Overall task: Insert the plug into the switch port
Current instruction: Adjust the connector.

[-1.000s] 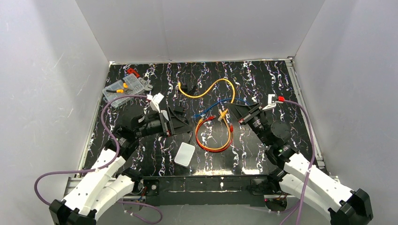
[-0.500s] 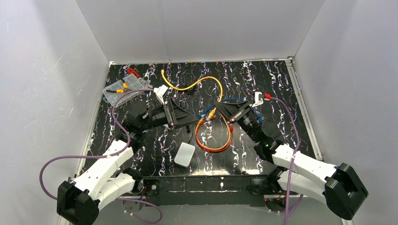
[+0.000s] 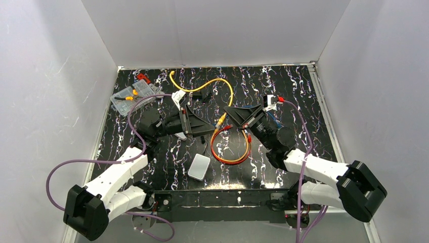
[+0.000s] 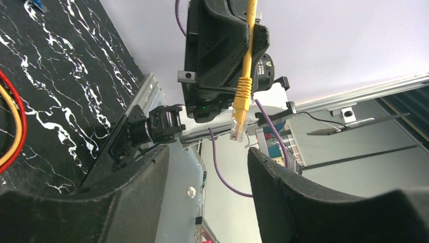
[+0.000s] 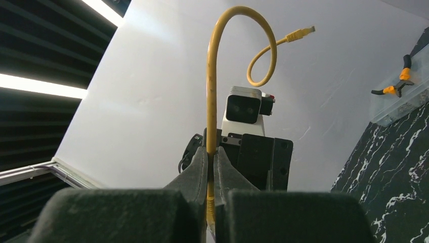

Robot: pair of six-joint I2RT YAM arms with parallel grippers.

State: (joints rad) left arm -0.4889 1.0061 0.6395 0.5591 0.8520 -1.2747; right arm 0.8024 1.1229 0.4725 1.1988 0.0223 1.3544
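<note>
1. Broadly, a black, white-veined surface (image 3: 283, 86) forms the floor of a white-walled booth, and both arms reach in from its near edge
2. The left arm (image 3: 114, 174) and right arm (image 3: 313, 167) lean toward the middle, with their grippers lifted off the surface and facing each other tip to tip, near but apart
3. The left gripper (image 4: 207, 152) is closing, its two dark fingers still about half open and aimed at the other gripper
4. The right gripper (image 5: 212, 157) is clenched on the yellow cable (image 5: 210, 101), its fingers pinched together on the cable a little behind the plug
5. A clear case (image 3: 132, 96) sits near the far left corner of the surface, with orange-handled pliers (image 3: 129, 95) on or in it; I cannot tell which
6. The box (image 3: 199, 166), pale and flat with rounded corners, lies on the surface by the near edge, between the arm bases and well apart from both grippers; its port cannot be made out
7. A red-and-orange coil (image 3: 230, 147) lies just beyond the box, and a blue cable (image 3: 250, 108) shows beside the right gripper
8. The yellow cable arcs up out of the right gripper and loops away toward the far left
9. The plug (image 4: 238, 121), clear with a yellow boot, sticks out past the right gripper's fingers, in the air between the two grippers and touching neither the left gripper nor the box
</note>
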